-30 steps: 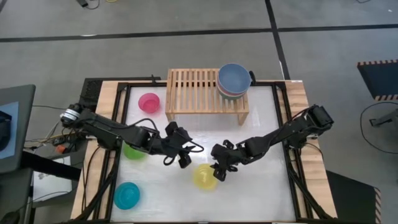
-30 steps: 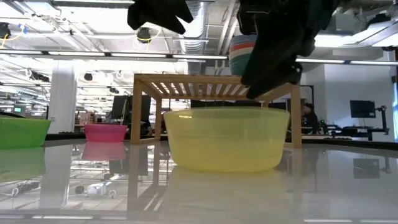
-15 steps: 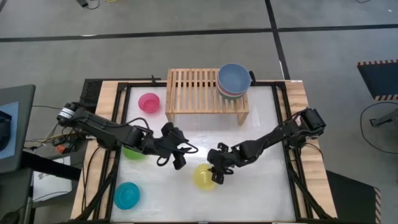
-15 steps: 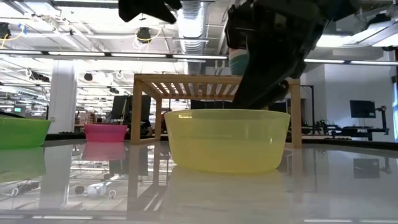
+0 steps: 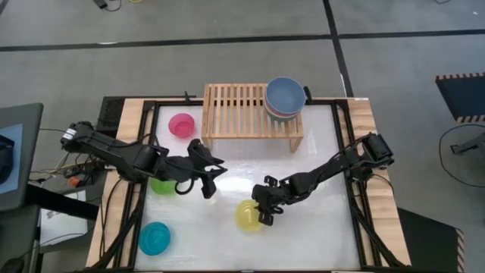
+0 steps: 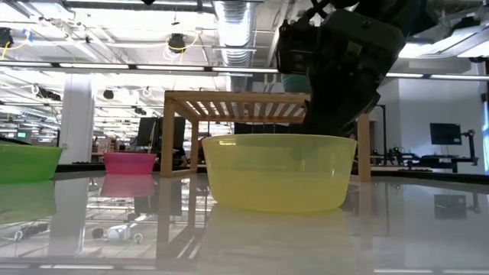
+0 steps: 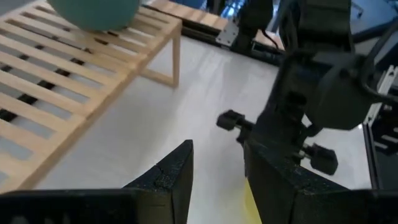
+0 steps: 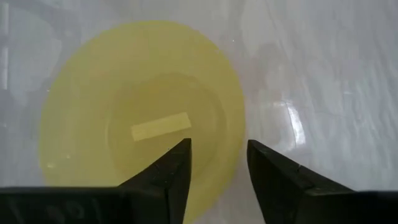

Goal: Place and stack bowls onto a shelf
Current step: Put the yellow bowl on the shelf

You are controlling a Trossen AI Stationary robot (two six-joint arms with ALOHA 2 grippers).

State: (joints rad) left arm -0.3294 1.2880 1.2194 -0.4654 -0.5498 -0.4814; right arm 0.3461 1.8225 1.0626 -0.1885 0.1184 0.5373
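- The right gripper (image 5: 265, 214) hangs low over the small round yellow plastic bowl (image 5: 248, 216), at that bowl's rim on the side toward the right arm; its fingers (image 8: 166, 176) are spread, one over the bowl's inside and one over the white table (image 5: 318, 220) just outside the rim, grasping nothing.
- The yellow bowl sits upright on the table in front of the low light-wood shelf with the slatted top (image 5: 235, 112), well apart from it; a pale rectangular label (image 8: 161, 126) lies on its bottom.
- The left gripper (image 5: 208, 182) is over bare table left of the yellow bowl, near the lime plastic bowl (image 5: 162, 185), its fingers (image 7: 174, 177) parted and empty.
- A stack of bowls stands on the right end of the shelf, a grey-blue bowl (image 5: 285, 94) on top.
- A pink bowl (image 5: 182, 124) stands on the table just left of the shelf.
- A cyan bowl (image 5: 154, 238) sits near the table's front left corner.
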